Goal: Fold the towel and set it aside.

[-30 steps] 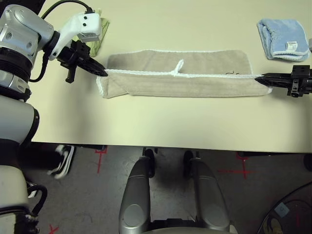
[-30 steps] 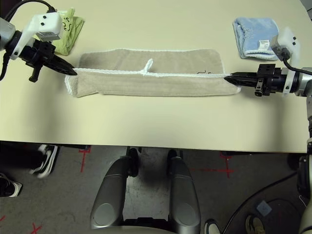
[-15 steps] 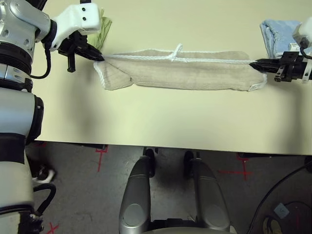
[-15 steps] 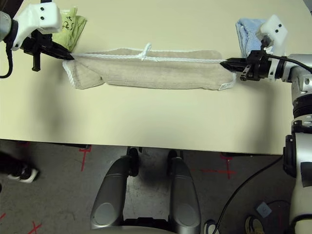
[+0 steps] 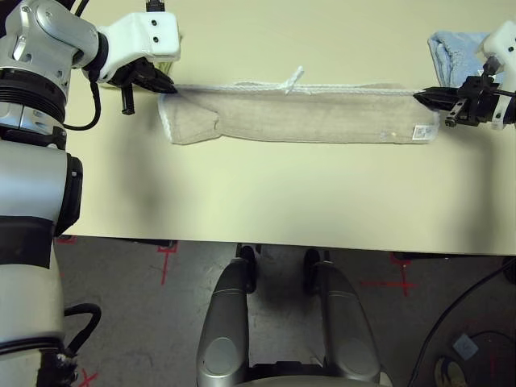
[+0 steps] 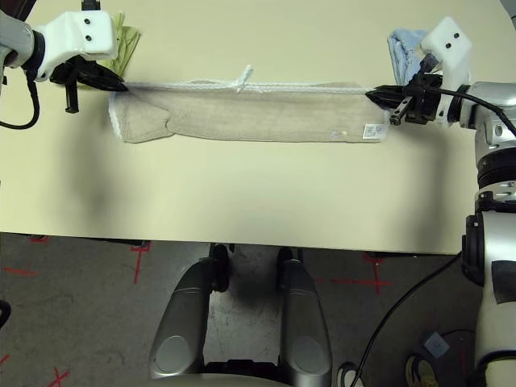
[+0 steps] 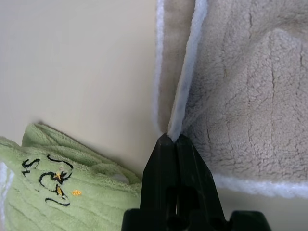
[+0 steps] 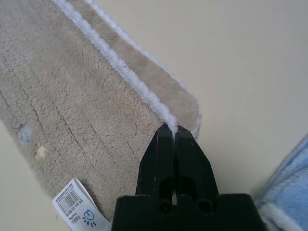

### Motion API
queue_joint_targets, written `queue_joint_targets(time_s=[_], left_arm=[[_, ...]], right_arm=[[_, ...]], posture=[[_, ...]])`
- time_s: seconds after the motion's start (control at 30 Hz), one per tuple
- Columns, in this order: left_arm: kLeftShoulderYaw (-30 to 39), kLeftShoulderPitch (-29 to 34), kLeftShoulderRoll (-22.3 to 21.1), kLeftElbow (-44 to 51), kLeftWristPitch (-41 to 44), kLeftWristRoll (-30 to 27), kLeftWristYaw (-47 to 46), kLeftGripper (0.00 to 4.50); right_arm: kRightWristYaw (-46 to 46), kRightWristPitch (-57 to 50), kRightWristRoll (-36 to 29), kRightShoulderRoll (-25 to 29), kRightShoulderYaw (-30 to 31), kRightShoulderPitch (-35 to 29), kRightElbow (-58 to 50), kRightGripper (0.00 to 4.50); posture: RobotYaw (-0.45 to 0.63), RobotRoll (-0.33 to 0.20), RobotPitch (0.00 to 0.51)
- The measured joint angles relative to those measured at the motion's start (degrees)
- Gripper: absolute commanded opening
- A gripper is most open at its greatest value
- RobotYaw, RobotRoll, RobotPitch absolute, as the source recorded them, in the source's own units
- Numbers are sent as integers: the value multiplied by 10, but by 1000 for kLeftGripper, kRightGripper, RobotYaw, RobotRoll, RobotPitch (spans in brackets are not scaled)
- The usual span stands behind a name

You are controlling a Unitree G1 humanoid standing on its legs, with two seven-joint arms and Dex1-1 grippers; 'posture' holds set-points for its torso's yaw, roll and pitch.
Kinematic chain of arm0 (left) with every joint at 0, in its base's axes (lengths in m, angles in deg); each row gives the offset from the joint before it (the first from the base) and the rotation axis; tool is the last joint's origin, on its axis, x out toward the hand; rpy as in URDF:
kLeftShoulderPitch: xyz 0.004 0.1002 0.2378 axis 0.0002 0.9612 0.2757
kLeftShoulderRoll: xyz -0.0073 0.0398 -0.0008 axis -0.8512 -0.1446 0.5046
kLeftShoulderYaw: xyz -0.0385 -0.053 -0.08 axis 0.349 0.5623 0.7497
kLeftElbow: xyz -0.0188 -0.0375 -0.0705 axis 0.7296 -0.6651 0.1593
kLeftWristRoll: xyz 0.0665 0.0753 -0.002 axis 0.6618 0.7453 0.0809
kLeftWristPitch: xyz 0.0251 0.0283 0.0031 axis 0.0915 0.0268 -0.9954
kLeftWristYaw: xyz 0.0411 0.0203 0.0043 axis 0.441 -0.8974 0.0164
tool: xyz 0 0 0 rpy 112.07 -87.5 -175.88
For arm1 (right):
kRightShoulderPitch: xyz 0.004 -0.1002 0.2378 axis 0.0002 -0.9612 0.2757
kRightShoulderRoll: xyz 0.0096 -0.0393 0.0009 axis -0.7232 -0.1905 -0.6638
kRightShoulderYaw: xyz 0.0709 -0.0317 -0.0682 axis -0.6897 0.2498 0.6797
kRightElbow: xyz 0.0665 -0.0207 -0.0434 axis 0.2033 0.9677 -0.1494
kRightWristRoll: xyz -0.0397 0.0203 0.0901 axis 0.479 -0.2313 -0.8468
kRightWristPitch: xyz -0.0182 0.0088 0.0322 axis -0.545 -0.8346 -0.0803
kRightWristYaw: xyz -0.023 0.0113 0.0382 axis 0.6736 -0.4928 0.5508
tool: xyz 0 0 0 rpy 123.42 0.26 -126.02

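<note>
Towel (image 5: 298, 117) stretched between both outspread arms' clamped end effectors.

The worktop (image 5: 266, 201) is a plain cream surface with a straight near edge, below which a grey floor (image 5: 145, 322) with red tape marks shows. Across its far part lies the towel (image 5: 298, 121), beige, folded lengthwise into a long narrow band running left to right. Its white-stitched edges (image 5: 347, 89) run along the far side, with a small loop (image 5: 293, 79) sticking up near the middle, and a white tag (image 5: 420, 131) sits at its right end. A green towel (image 6: 125, 40) lies folded near the band's left end, just beyond it. A blue towel (image 5: 451, 52) lies folded near the right end, also on the far side.
</note>
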Motion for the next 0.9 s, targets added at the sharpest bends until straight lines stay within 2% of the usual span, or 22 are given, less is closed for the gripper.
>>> queue_joint_targets(time_s=[0.57, 0.63, 0.67, 0.8, 0.9], left_arm=[[29, 20, 10, -2, 8, 23, -21, 0], [34, 28, 18, -2, 5, 24, -34, 460], [35, 30, 20, -2, 5, 24, -39, 700], [57, 31, 21, -3, 9, 21, -47, 2201], [103, 31, 22, -3, 28, -9, -45, 3328]], right_arm=[[98, 20, 59, -39, 13, 19, 10, 72], [118, 30, 70, -42, 19, 19, 19, 0], [122, 32, 77, -42, 20, 19, 20, 268], [121, 41, 76, -42, 16, 19, 22, 1552], [97, 46, 30, -56, -21, 19, 13, 2644]], posture=[[14, 0, 396], [16, 0, 396], [16, 0, 396], [12, 0, 394], [5, 0, 392]])
